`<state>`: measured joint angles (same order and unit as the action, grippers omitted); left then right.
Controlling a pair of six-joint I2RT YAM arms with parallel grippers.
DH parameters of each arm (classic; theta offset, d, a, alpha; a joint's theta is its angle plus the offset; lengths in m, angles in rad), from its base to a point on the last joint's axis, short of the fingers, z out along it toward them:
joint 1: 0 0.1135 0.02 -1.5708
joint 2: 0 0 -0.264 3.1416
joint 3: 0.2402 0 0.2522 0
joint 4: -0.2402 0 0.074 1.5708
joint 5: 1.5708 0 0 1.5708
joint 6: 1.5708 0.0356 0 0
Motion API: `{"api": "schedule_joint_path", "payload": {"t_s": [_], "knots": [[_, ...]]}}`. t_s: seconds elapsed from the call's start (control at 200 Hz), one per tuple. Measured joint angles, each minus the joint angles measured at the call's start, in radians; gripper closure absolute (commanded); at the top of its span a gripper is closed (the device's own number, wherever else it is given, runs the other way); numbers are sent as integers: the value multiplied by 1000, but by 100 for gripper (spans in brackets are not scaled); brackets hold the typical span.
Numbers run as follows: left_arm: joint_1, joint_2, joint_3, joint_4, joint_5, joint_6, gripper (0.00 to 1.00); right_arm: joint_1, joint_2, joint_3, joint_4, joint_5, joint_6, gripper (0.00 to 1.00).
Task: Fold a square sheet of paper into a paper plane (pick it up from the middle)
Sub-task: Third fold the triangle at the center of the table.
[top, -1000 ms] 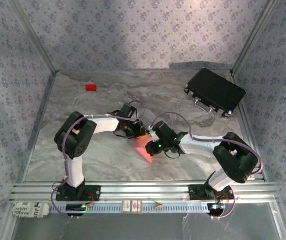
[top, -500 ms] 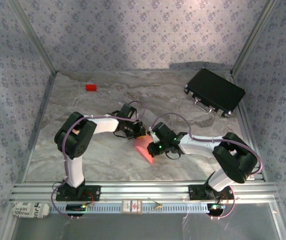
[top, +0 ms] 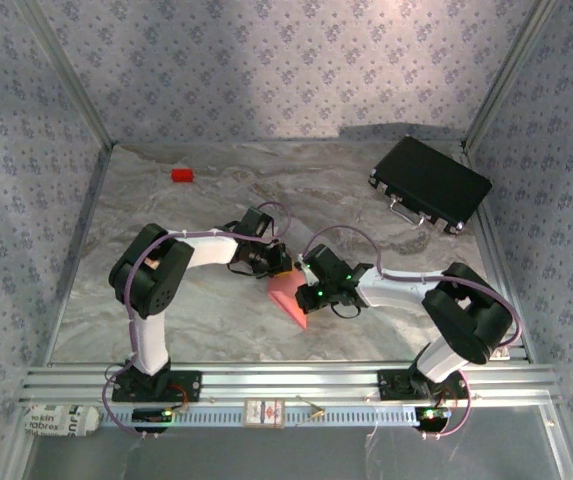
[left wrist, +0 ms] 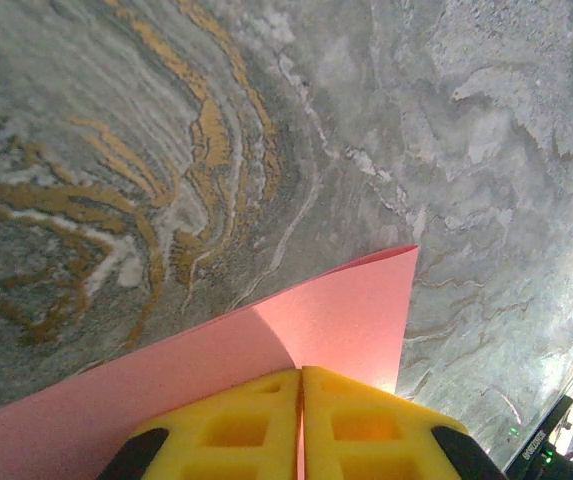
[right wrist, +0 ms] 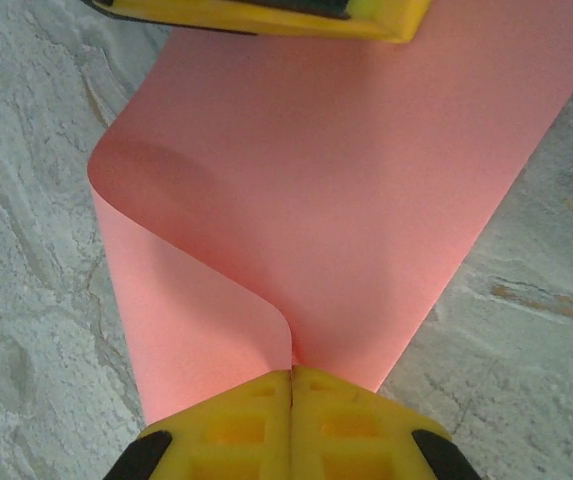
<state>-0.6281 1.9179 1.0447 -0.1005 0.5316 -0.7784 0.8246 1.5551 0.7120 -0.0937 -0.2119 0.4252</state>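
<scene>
The square sheet of paper (top: 288,296), salmon-pink, hangs low over the middle of the table, pinched from two sides. My left gripper (top: 278,268) is shut on its far edge. In the left wrist view the yellow pads (left wrist: 366,420) meet on the sheet (left wrist: 306,320), and a corner points away. My right gripper (top: 306,290) is shut on the near-right edge. In the right wrist view the sheet (right wrist: 346,170) curls over in a soft roll at its left, just ahead of my right gripper (right wrist: 292,372). A left finger (right wrist: 266,15) shows at the top of that view.
A small red block (top: 182,175) lies at the far left of the marble table (top: 206,320). A black rectangular case (top: 430,184) sits at the far right. Patterned walls close three sides, and a metal rail (top: 286,380) runs along the near edge.
The right arm has edged slightly to the left, toward the left gripper. Both grippers keep their hold on the sheet, which has hardly moved.
</scene>
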Motion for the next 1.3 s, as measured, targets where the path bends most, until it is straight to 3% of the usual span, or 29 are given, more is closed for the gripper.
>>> {"api": "schedule_joint_path", "payload": {"t_s": [1.299], "knots": [[0,0,0,0,0,0,91,5,23,13,-16,22,0,100]]}}
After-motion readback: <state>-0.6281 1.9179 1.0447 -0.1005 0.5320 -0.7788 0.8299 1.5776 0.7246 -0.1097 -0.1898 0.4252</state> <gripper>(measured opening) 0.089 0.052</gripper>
